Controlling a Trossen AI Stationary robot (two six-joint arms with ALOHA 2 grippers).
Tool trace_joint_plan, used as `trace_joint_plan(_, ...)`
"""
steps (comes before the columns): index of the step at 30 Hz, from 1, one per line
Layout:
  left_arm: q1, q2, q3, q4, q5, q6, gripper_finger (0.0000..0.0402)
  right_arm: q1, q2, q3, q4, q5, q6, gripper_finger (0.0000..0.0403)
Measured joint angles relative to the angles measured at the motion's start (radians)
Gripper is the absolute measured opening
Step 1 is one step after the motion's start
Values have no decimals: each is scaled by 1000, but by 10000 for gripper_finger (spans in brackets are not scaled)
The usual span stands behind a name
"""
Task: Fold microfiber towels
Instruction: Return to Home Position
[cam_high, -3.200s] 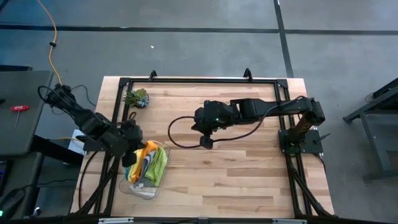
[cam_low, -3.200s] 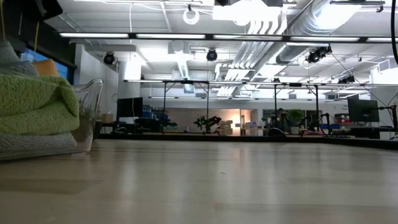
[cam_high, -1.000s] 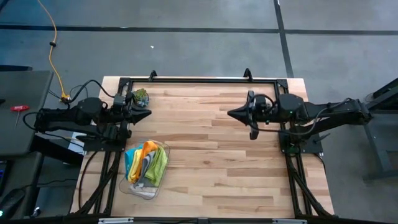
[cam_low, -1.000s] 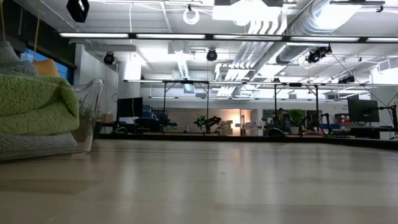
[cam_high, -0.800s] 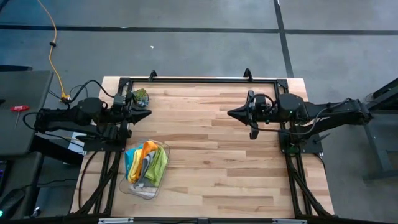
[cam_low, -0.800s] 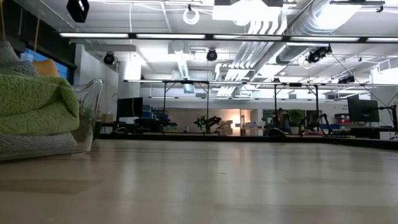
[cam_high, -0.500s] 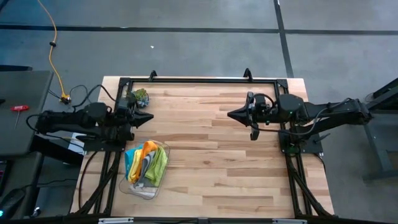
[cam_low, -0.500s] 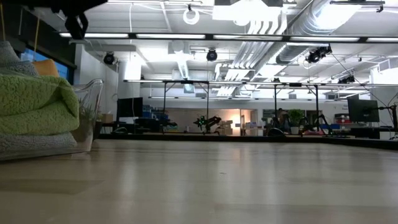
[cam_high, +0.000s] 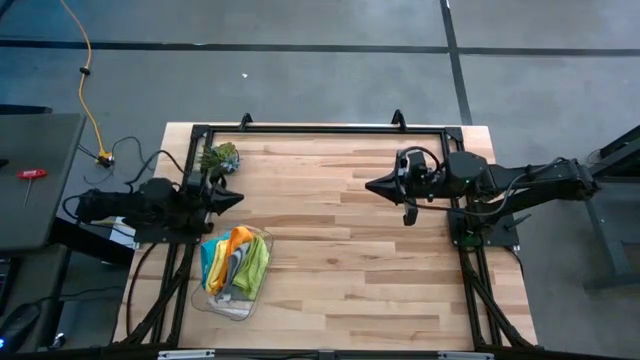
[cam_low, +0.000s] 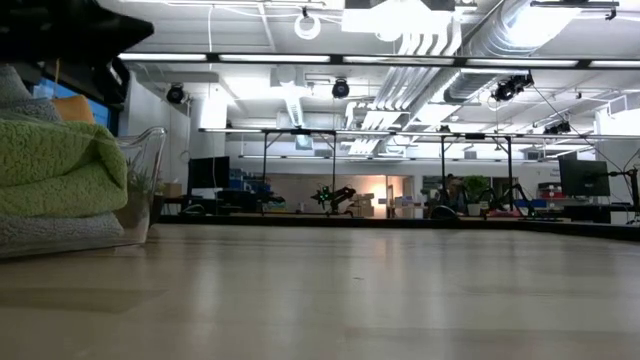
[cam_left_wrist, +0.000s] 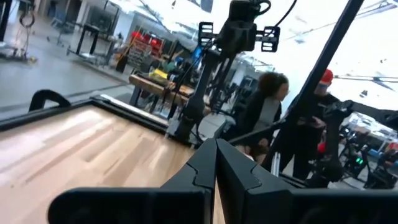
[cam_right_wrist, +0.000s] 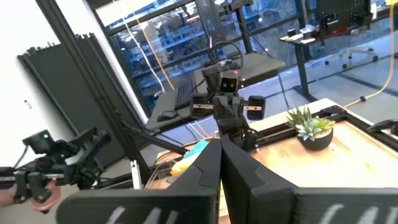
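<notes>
Swinging wide could bump the shut, empty left tool (cam_high: 236, 198) into the plant (cam_high: 220, 157) near it; the right tool (cam_high: 370, 185) is shut and empty too.

No text, label, brand, number or sign can be read in any of the views.
</notes>
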Motion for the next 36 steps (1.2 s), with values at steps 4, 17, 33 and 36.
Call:
trace_joint_plan(4, 11, 0, -61, 40, -5, -24, 0, 0, 0, 0, -16, -13, 29, 0)
trace_joint_plan(17, 15, 1, -114, 56, 21, -6, 0, 0, 0, 0, -39, -31, 91, 0)
trace_joint_plan(33, 15, 25, -115, 6, 48, -26, 0, -60, -317, -421, 111, -144, 177, 0)
trace_joint_plan(36, 15, 25, -115, 6, 48, -26, 0, -67, -487, -525, 113, -142, 173, 0)
